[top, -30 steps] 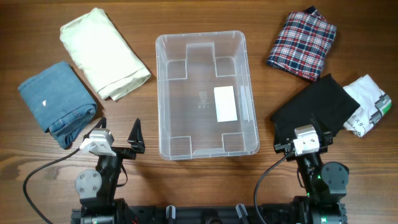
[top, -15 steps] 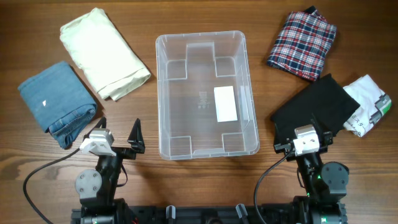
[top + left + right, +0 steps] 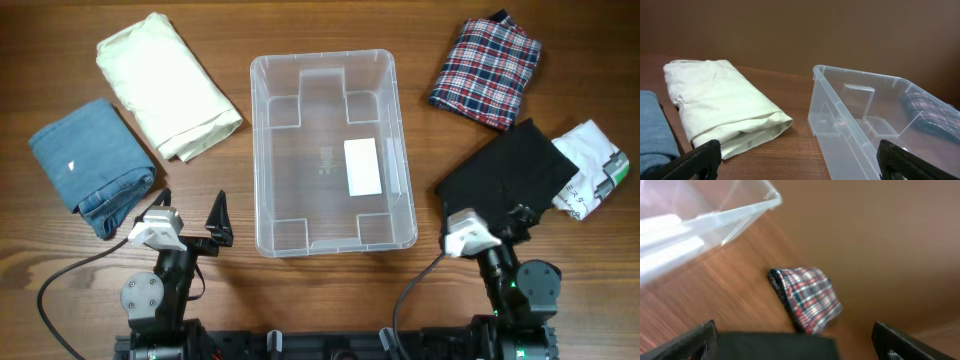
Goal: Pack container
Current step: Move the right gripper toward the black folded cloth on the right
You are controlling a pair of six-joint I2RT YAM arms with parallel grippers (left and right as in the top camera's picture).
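Note:
The clear container (image 3: 332, 240) stands mid-table with a white label on its base; it holds nothing. It also shows in the left wrist view (image 3: 860, 130) and the right wrist view (image 3: 710, 217). Folded garments lie around it: cream (image 3: 165, 85), denim (image 3: 90, 165), plaid (image 3: 487, 72), black (image 3: 510, 172) and white printed (image 3: 590, 170). My left gripper (image 3: 190, 218) is open and empty, near the front left of the container. My right gripper (image 3: 490, 218) is open and empty, its fingertips at the near edge of the black garment (image 3: 775, 347). The plaid garment (image 3: 807, 297) lies beyond.
The cream garment (image 3: 720, 107) and the denim (image 3: 652, 130) lie left of the container in the left wrist view. Bare wood table (image 3: 330, 25) surrounds everything. Cables trail from both arms at the front edge.
My right wrist has turned to the left over the black garment; its view is blurred with motion. The left arm and all garments have not moved.

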